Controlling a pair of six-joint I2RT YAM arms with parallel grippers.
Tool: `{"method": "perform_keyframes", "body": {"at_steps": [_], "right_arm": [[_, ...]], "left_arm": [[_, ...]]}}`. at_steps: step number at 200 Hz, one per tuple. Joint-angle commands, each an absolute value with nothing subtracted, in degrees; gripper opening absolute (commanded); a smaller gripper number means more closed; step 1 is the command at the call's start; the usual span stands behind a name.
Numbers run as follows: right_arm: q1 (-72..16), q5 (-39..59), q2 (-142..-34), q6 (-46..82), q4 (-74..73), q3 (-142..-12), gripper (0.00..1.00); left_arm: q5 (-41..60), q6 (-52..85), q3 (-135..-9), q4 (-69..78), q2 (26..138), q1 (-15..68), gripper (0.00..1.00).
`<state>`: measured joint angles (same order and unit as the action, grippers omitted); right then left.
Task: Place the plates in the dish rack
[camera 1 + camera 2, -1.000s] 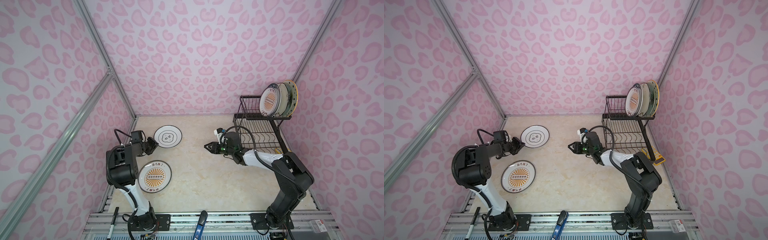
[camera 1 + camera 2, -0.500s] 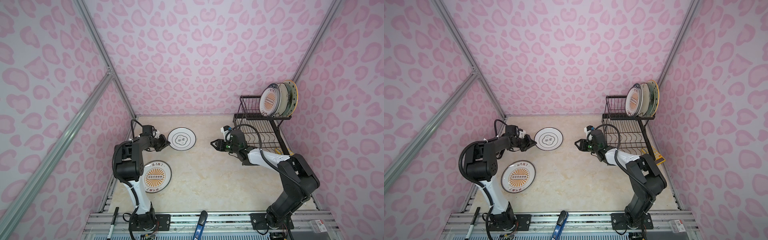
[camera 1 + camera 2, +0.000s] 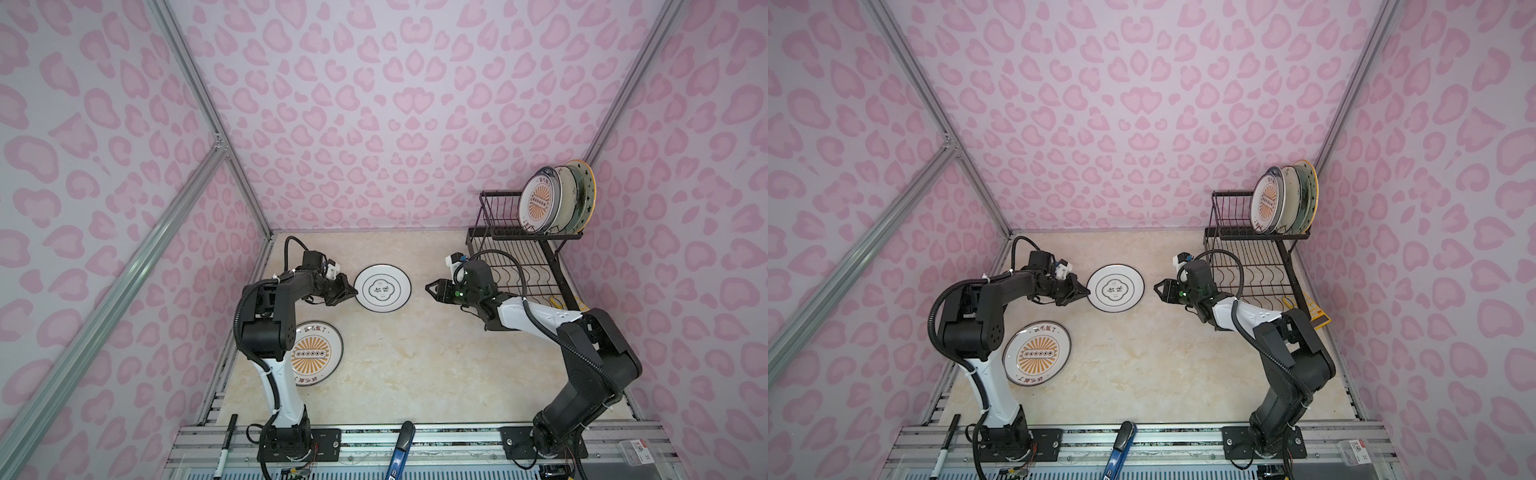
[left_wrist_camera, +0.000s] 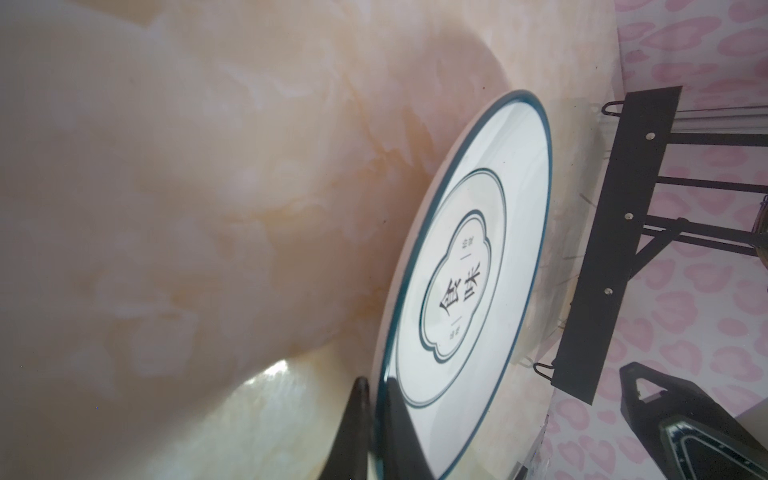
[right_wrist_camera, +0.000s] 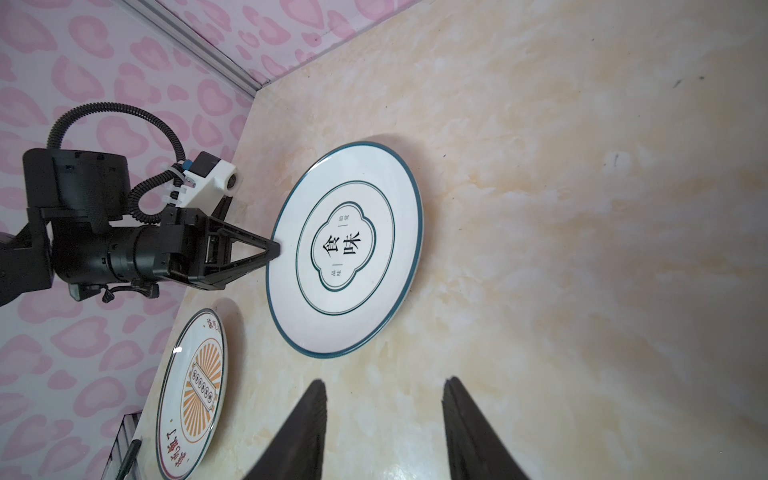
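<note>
The white plate (image 3: 382,288) with the black emblem is lying face up near the middle of the table (image 3: 415,365), between the two grippers. Over the last second it has been travelling from the back left of the table toward the centre. The left gripper (image 3: 352,294) is carrying it and pinching its near rim. In the left wrist view the fingertips (image 4: 359,395) are pressing on either side of the plate's edge (image 4: 469,266). I cannot tell whether the plate is riding just clear of the table or dragging its far edge.

Meanwhile the right gripper (image 3: 429,286) has been easing back slightly toward the rack (image 3: 496,210). Its jaws are spread with nothing between them, and it is facing the plate's free rim (image 5: 345,249) across a small gap. This is probably bringing the plate within the right arm's reach, since the rack is standing on that side.

Being round, the plate has no long axis of its own. It is staying nearly flat, and its emblem is stretching roughly along the line from one gripper to the other.

Farther out, an orange sunburst plate (image 3: 318,353) is waiting flat beside the left arm's base. At least four plates (image 3: 539,203) are already standing on edge in the rack's upper tier, and the lower slots are looking empty.
</note>
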<state>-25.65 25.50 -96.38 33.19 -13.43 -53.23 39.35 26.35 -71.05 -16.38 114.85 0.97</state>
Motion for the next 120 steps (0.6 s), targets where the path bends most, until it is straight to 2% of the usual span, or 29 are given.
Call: {"method": "perform_keyframes", "body": {"at_steps": [1,58,120], "right_arm": [[-25.65,25.38,-96.68,32.65,-13.35,-52.84,0.46],[-25.75,25.66,-97.04,32.69,-13.53,-52.95,0.46],[-25.71,25.84,-97.42,32.74,-13.57,-53.16,0.46]], "left_arm": [[39.01,25.9,-71.62,-15.41,115.47,1.12,0.15],[39.88,27.07,-71.08,-13.43,115.97,1.21,0.27],[39.9,27.51,-71.15,-13.0,117.05,2.19,0.3]]}}
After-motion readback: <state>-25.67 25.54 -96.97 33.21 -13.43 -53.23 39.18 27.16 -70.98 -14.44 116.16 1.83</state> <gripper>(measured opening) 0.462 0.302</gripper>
